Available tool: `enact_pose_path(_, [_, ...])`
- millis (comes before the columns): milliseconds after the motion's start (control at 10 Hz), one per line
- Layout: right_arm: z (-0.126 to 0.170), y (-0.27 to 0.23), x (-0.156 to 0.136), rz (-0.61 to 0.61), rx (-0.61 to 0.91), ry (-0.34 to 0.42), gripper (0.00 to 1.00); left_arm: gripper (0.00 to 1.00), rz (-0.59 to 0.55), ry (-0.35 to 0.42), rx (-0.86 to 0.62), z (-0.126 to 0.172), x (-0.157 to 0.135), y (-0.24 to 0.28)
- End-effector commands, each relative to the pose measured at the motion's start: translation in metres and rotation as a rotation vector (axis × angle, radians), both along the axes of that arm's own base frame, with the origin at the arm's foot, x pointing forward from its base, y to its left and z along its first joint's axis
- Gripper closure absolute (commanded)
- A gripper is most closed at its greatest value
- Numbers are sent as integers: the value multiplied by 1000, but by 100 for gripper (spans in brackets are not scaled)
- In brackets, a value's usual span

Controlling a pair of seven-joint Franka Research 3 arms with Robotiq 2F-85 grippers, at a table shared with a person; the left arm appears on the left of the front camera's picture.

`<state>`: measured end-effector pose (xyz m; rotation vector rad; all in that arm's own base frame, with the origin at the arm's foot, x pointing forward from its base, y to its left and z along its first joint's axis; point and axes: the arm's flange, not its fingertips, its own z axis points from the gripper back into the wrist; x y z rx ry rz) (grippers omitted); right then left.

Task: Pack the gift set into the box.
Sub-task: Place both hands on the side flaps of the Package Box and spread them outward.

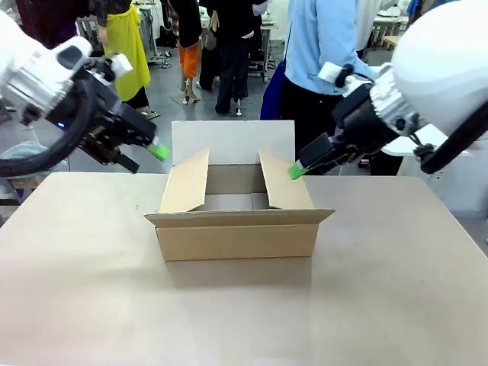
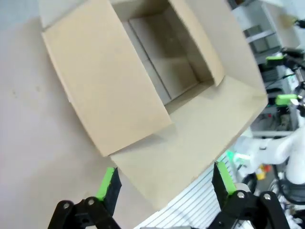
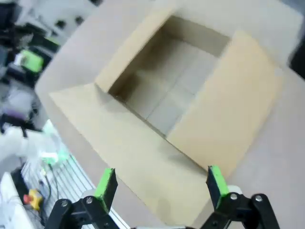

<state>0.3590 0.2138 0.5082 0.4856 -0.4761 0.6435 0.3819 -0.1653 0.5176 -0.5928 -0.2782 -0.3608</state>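
The brown cardboard box (image 1: 236,238) stands open in the middle of the table, its side flaps raised and its front flap folded outward. Its inside looks bare in the left wrist view (image 2: 167,52) and the right wrist view (image 3: 167,90). A pale whitish panel (image 1: 232,142) stands upright at the box's far side; I cannot tell whether it is a flap. The grey pouch of the gift set is out of view. My left gripper (image 1: 145,157) hangs open above the table left of the box (image 2: 166,181). My right gripper (image 1: 301,168) hangs open at the right flap's outer side (image 3: 160,182).
A person in a light blue shirt (image 1: 320,46) stands at the table's far side, behind the box. Other people stand farther back in the room. The tan tabletop (image 1: 244,320) stretches bare around the box to the near edge.
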Motion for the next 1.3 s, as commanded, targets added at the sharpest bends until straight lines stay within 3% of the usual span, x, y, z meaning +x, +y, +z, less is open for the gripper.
enact_pose_path(0, [-2, -1, 38, 300, 117, -129, 0, 0, 16, 77, 178, 3, 22, -41])
enact_pose_path(200, [0, -39, 54, 528, 139, -90, 0, 0, 89, 103, 255, 2, 41, -57])
enact_pose_path(300, [-1, -62, 66, 586, 198, -124, 0, 0, 119, 121, 284, -1, 52, -67])
enact_pose_path(600, [-33, -93, 108, 454, 410, -187, 0, 0, 144, 162, 346, -6, 69, -99])
enact_pose_path(800, [-54, -68, 125, 232, 348, -221, 0, 0, 169, 154, 380, -8, 74, -111])
enact_pose_path(900, [-57, -61, 125, 191, 322, -232, 0, 0, 179, 154, 401, -9, 75, -114])
enact_pose_path(1000, [-53, -100, 117, 337, 382, -175, 0, 0, 189, 158, 412, -10, 77, -113])
enact_pose_path(1200, [-53, -100, 117, 337, 382, -175, 0, 0, 227, 165, 441, -13, 82, -113])
